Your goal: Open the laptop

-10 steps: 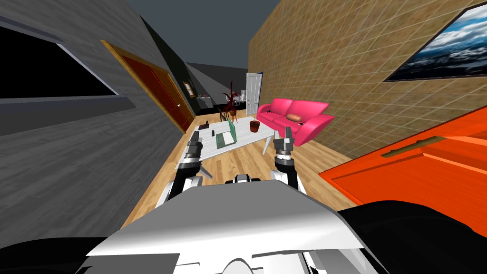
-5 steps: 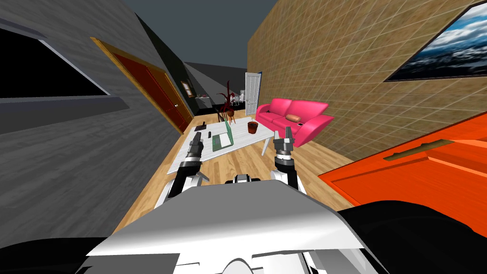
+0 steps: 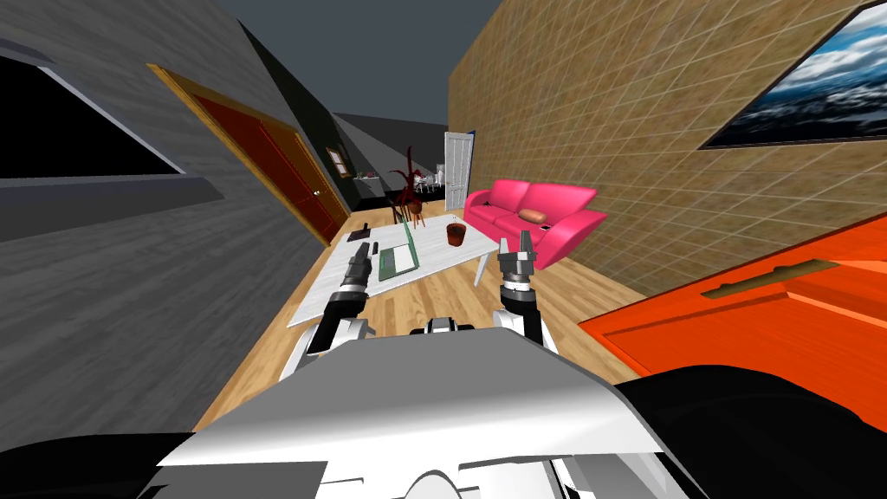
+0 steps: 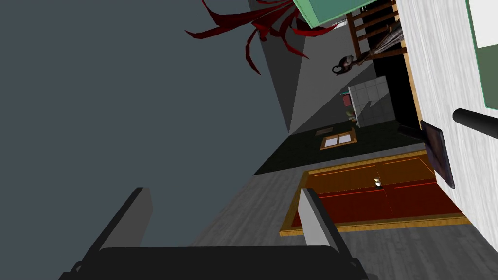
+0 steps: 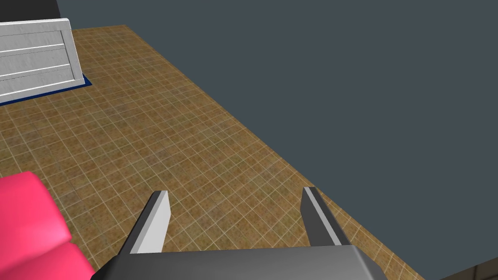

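Clearly our left pincer, spread apart, is nearer: the green laptop sits just to its right on the surface, well apart from our equally spread right pincer.

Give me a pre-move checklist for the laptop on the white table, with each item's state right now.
1. Jaws open on the left gripper: ok.
2. Jaws open and empty on the right gripper: ok.
3. The laptop in the head view, on the white table: ok.
4. The lid shut and waiting to be lifted: not ok; it stands raised off the green base.
5. The left gripper lined up on the laptop: not ok; its camera looks along the table past the laptop's side.
6. The dark cylinder beside the laptop clear of the hand's path: cannot tell.
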Tool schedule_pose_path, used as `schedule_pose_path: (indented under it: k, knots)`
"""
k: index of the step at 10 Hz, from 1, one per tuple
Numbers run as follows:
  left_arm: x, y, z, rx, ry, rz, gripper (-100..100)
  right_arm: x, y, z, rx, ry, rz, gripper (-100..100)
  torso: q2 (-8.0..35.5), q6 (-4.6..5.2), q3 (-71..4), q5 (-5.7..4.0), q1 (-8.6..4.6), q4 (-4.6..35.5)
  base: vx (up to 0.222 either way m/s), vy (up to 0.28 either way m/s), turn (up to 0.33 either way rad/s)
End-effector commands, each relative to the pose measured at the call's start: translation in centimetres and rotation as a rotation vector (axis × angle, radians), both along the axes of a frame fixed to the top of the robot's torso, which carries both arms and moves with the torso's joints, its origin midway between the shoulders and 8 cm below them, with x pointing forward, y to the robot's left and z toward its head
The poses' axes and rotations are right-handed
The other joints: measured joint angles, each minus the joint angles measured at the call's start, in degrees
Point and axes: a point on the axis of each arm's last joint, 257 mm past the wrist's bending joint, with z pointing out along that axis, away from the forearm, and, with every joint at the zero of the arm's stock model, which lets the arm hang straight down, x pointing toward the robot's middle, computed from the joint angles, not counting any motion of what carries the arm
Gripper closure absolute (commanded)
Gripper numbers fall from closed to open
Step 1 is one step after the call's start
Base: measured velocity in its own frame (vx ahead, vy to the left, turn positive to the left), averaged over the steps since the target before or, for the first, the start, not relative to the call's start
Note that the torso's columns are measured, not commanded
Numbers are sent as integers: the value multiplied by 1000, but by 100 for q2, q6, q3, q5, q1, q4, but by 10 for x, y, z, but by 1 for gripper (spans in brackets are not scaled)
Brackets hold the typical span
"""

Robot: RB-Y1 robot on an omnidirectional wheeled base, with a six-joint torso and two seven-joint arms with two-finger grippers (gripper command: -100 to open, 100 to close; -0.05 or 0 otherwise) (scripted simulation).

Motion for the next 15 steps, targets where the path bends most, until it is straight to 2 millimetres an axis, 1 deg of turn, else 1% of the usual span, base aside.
schedule_pose_path:
  k: [1, 6, 11, 14, 15]
  knots:
    - [5, 5, -14, 8, 59, 13, -100, 0, 0, 0, 0, 0, 0, 0, 0, 0, 0, 0, 0, 0, 89, -84, -12]
    - [15, 15, -44, 36, 185, 40, -100, 0, 0, 0, 0, 0, 0, 0, 4, 0, 2, 1, 3, 1, 103, -102, -16]
    - [20, 27, -71, 50, 298, 72, -100, 0, 0, 0, 0, 0, 0, 0, 12, -1, 7, 1, 6, 3, 96, -95, -14]
    - [21, 33, -83, 58, 348, 87, -100, 0, 0, 0, 0, 0, 0, 0, 8, 0, 4, 1, 6, 2, 75, -77, -10]
    - [21, 32, -80, 56, 335, 83, -100, 0, 0, 0, 0, 0, 0, 0, 7, 0, 5, 2, 7, 2, 33, -31, 0]
